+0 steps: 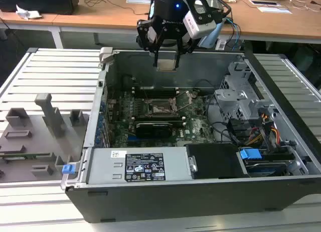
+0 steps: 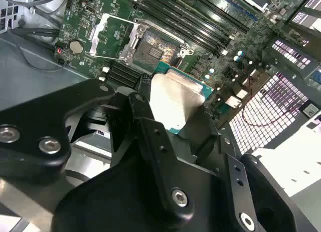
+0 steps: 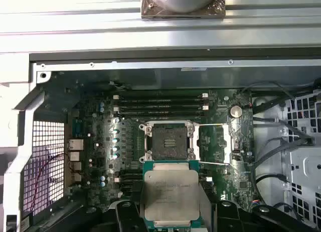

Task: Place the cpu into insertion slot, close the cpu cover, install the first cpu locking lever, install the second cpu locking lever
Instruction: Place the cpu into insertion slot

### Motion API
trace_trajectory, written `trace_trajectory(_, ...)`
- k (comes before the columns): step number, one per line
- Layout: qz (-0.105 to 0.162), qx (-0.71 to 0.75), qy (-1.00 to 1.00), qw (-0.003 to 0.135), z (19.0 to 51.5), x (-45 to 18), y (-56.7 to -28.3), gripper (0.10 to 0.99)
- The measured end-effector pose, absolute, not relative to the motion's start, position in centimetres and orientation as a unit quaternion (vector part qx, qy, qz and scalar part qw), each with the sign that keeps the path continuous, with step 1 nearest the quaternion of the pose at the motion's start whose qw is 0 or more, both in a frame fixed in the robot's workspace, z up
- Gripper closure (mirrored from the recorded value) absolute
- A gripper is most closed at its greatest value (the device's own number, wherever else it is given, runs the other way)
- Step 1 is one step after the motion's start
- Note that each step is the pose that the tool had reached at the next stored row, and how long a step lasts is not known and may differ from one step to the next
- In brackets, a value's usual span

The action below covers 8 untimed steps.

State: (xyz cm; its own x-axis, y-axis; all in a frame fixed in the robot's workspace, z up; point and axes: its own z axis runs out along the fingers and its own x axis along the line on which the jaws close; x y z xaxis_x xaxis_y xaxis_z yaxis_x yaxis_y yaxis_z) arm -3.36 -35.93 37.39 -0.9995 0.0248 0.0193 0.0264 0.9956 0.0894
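My gripper (image 1: 166, 55) hangs above the open computer case, shut on the cpu (image 1: 166, 64), a flat square chip with a silver top. In both wrist views the cpu (image 3: 170, 194) (image 2: 175, 99) sits between the black fingers (image 2: 150, 136). It is held in the air, short of the insertion slot (image 3: 168, 141) (image 2: 155, 51) (image 1: 159, 107), a dark square socket with a metal rim on the green board. The cpu cover (image 2: 131, 41) (image 3: 196, 144) (image 1: 188, 98) is swung open beside the slot, and the slot shows nothing in it.
A long black expansion card (image 1: 159, 126) lies in front of the socket, with memory slots (image 3: 160, 104) behind it. A grey power supply (image 1: 138, 165) and a drive cage (image 1: 241, 99) with cables line the case. A grey fixture tray (image 1: 30, 141) lies at the exterior view's left.
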Motion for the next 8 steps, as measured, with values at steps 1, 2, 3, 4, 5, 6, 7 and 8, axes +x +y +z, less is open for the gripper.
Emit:
trace_trajectory(1,-0.045,-0.013,-0.999,0.009,37.39,-3.36,-35.93,0.561)
trace_trajectory(2,-0.045,-0.013,-0.999,0.009,37.39,-3.36,-35.93,0.561)
trace_trajectory(3,-0.045,-0.013,-0.999,0.009,37.39,-3.36,-35.93,0.561)
trace_trajectory(4,-0.045,-0.013,-0.999,0.009,37.39,-3.35,-35.93,0.561)
trace_trajectory(5,-0.045,-0.014,-0.999,0.009,37.39,-3.35,-35.93,0.561)
trace_trajectory(6,-0.045,-0.016,-0.999,0.009,37.39,-3.35,-35.93,0.561)
trace_trajectory(7,-0.045,-0.018,-0.999,0.009,37.39,-3.35,-35.93,0.561)
trace_trajectory(8,-0.045,-0.020,-0.999,0.009,37.39,-3.35,-35.93,0.561)
